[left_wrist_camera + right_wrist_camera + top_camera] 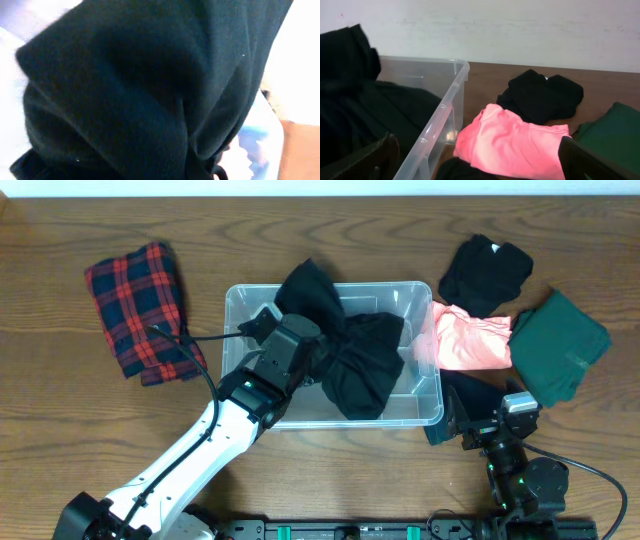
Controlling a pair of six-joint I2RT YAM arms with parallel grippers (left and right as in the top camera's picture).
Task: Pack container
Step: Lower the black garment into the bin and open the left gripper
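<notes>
The table point(60, 430) is showing smooth brown wood with plain grain and a low sheen. The container point(236, 310) is gleaming as clear, glossy plastic, and the black cloth point(365, 370) inside it is looking soft and matt. Toward the left edge, the plaid cloth point(140, 305) is looking woven and matt. Toward the right edge, the pink cloth point(465, 340) is looking smooth, the green cloth point(560, 345) dull. The left arm's white shell point(200, 445) is shining like smooth plastic.

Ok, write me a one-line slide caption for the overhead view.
Left arm over a clear container with a black garment inside; plaid, pink, green and black clothes lie beside it.
</notes>
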